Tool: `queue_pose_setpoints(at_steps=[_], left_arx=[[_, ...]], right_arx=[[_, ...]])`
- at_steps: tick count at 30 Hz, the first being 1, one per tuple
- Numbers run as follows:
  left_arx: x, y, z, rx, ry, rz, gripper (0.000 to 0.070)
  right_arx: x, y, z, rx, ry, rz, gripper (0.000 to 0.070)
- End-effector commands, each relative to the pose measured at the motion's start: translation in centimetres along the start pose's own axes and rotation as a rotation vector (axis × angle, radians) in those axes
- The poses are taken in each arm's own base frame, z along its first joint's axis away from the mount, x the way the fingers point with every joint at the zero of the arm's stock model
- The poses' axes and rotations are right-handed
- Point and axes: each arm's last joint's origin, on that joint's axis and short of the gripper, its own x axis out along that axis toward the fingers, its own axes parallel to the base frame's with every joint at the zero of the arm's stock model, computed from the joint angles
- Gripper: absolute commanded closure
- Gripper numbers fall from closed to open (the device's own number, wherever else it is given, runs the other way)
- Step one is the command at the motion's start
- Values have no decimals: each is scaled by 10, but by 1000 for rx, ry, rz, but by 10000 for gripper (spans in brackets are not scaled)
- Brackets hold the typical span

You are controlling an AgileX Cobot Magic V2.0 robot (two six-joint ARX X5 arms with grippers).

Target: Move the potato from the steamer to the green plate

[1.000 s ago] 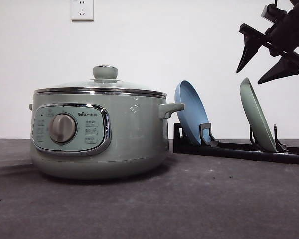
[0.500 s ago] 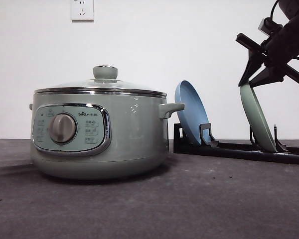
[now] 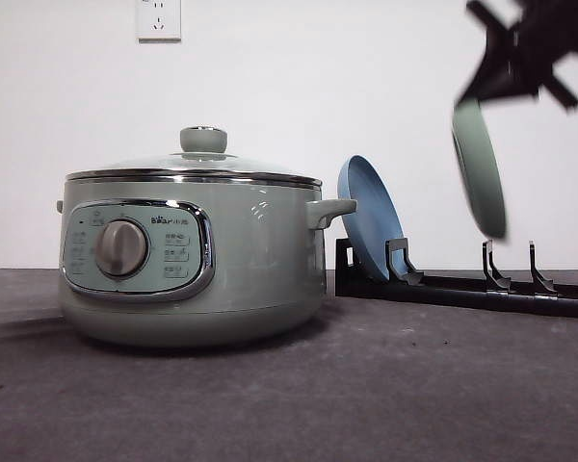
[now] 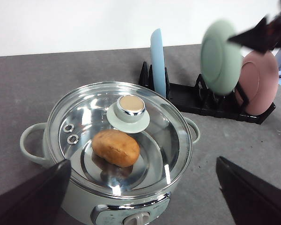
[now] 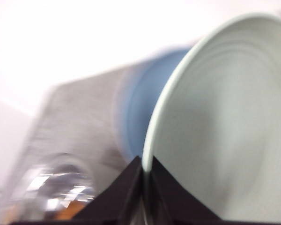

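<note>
The potato (image 4: 116, 147) lies inside the steamer (image 3: 193, 260), under its closed glass lid (image 4: 84, 117). My left gripper (image 4: 140, 197) hovers above the steamer's near side, its jaws wide apart and holding nothing. The green plate (image 3: 479, 168) hangs on edge in the air above the black rack (image 3: 462, 289), blurred by motion. My right gripper (image 3: 482, 91) is shut on the plate's top rim. The right wrist view has the green plate (image 5: 225, 117) pinched between the right gripper's (image 5: 144, 183) tips. In the left wrist view the green plate (image 4: 220, 56) hangs from the right gripper (image 4: 253, 37).
A blue plate (image 3: 366, 217) stands on edge at the rack's left end, close to the steamer's handle. A pink plate (image 4: 260, 82) stands at the rack's right end. The grey tabletop (image 3: 414, 385) stretches in front of the rack.
My right gripper came down onto the green plate's top rim, shut on it, and has lifted it up out of its rack slot. The steamer and blue plate have not moved.
</note>
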Motion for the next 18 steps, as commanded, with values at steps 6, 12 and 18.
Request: queue_pose_setpoints(at_steps=[6, 12, 18], left_arx=[[-3, -2, 7, 20, -28, -10, 69], [-3, -2, 7, 19, -26, -10, 69], [-2, -2, 7, 18, -25, -10, 69]], right_arx=[[-45, 52, 9, -110, -32, 119, 696], [-80, 90, -13, -253, 35, 93, 696], [-108, 126, -52, -423, 169, -73, 696]])
